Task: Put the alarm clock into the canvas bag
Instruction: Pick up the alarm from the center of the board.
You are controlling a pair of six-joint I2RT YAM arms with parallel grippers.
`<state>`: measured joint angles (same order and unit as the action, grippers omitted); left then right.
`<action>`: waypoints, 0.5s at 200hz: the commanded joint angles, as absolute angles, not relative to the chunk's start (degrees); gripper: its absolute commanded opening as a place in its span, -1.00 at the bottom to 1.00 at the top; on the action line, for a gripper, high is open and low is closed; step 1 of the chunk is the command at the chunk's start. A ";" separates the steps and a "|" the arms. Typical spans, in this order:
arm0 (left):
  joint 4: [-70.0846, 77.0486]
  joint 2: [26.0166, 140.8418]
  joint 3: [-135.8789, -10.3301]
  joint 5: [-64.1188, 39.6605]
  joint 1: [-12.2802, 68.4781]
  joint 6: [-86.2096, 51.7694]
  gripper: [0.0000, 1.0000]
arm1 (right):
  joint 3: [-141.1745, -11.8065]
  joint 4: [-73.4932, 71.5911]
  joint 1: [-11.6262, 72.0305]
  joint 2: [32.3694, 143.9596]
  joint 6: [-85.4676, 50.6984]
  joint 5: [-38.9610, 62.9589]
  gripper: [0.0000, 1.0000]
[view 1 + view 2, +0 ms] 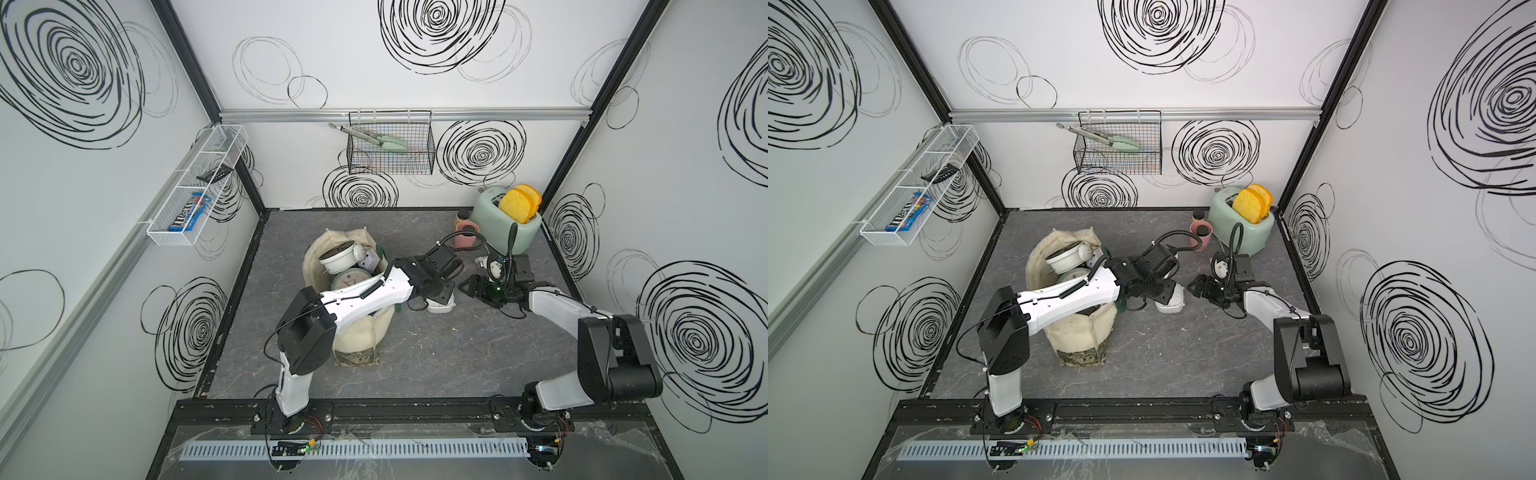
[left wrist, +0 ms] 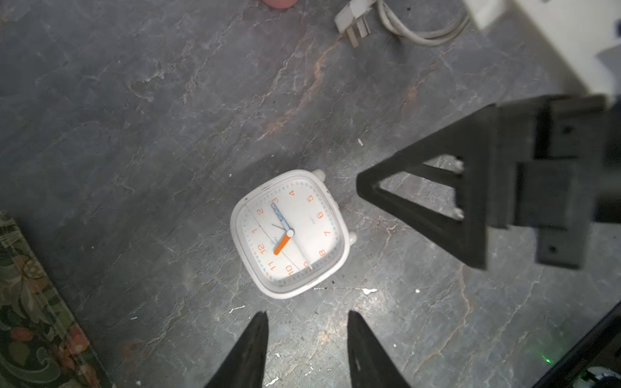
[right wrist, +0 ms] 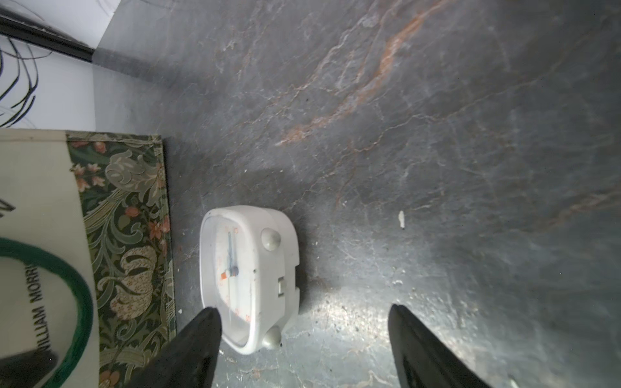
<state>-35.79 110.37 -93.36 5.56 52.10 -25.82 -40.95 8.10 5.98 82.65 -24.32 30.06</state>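
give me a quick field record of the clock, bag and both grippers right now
alarm clock: white, square, lying face up on the table, outside the bag
canvas bag: upright, open, other clocks inside
left gripper: open, above the clock, not touching
right gripper: open, beside the clock, empty

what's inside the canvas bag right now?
In the canvas bag: a tilted round white clock, a green-faced round clock and a small pale boxy item. The left arm covers the front of the opening; anything deeper is hidden.
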 commanded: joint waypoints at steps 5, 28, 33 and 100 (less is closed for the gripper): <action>-33.84 112.45 -92.69 5.54 50.92 -28.56 -0.22 | -39.31 6.18 5.86 80.16 -23.27 36.17 0.80; -32.64 113.95 -91.12 5.55 50.55 -29.68 -0.30 | -38.65 4.01 5.92 81.22 -23.62 39.53 0.88; -32.33 114.26 -90.83 5.40 50.56 -29.78 -0.31 | -38.40 3.32 6.06 81.49 -23.74 40.09 0.89; -31.12 117.48 -88.21 5.75 49.06 -30.90 -0.47 | -36.80 -5.98 7.52 89.14 -26.20 44.19 0.94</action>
